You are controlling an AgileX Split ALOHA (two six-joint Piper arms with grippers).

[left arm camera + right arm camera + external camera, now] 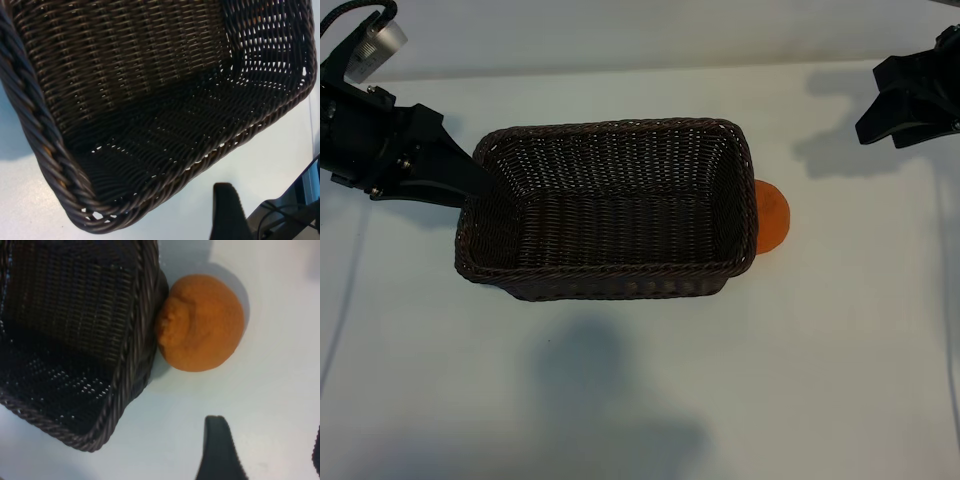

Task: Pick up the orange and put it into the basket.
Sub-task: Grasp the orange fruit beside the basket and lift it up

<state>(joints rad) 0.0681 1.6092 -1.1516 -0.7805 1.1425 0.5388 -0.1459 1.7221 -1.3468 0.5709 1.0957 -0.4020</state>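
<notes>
From the exterior view, the basket sits on a plain white table and serves as the landmark: the orange lies on the table pressed against its right end wall, half hidden by the rim. The left gripper reaches to the basket's left end, its dark fingers at the rim there, though whether it grips the wicker cannot be told. The right gripper hangs above and to the right of the basket, well apart from the orange, holding nothing. Soft shadows fall on the table below the basket. In the left wrist view, the basket's empty woven interior fills the picture, one dark fingertip beside it. In the right wrist view, the orange touches the basket's outer wall; one fingertip shows over bare table, jaws parted.
</notes>
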